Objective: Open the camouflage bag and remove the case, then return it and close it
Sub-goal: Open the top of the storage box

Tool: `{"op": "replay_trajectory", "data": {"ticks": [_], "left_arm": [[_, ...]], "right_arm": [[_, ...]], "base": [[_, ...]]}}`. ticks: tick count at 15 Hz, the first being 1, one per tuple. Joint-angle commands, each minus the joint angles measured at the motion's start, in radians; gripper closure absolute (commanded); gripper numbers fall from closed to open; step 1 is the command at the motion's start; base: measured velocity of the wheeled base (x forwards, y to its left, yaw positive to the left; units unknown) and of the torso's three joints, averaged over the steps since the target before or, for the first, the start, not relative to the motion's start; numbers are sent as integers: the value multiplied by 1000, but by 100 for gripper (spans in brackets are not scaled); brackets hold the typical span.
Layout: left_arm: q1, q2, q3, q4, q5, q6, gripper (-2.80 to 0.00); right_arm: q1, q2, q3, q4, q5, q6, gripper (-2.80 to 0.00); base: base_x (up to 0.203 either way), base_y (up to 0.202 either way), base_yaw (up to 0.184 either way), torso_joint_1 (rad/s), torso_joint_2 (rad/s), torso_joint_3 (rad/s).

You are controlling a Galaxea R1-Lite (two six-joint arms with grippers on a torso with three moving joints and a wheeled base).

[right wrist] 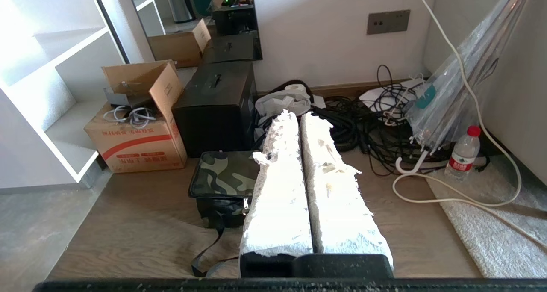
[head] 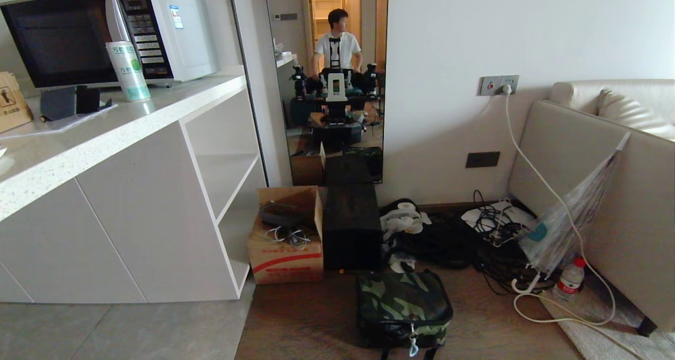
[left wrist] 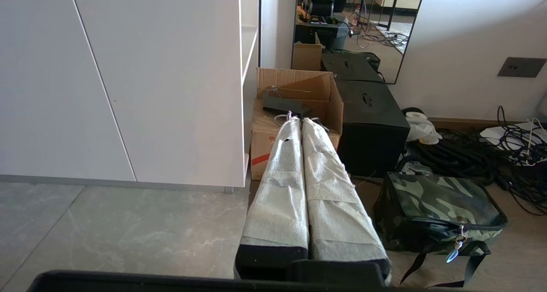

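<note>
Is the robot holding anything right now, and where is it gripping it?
Nothing: left gripper and right gripper are shut empty, clear of the camouflage bag.

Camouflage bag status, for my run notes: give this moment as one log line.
camouflage bag: zipped, on floor | left gripper: shut, clear of bag | right gripper: shut, clear | case: on floor

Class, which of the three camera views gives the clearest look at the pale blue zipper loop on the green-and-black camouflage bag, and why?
The left wrist view: the pale blue zipper loop hangs unobstructed at the front of the closed green-and-black camouflage bag. The head view shows the loop smaller, near the picture's lower edge. In the right wrist view the shut right gripper covers part of the bag, hiding the loop.
</note>
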Motion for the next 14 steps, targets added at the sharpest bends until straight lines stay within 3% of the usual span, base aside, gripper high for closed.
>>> {"op": "replay_trajectory", "data": {"ticks": [1, 14], "left_arm": [[0, 2, 2, -1, 0, -1, 0], [1, 0, 2, -6, -1, -5, 0]], "right_arm": [[0, 0, 0, -1, 0, 0, 0], [0, 0, 0, -2, 0, 0, 0]], "base": [[0, 0, 0, 0, 0, 0], [0, 0, 0, 0, 0, 0]]}}
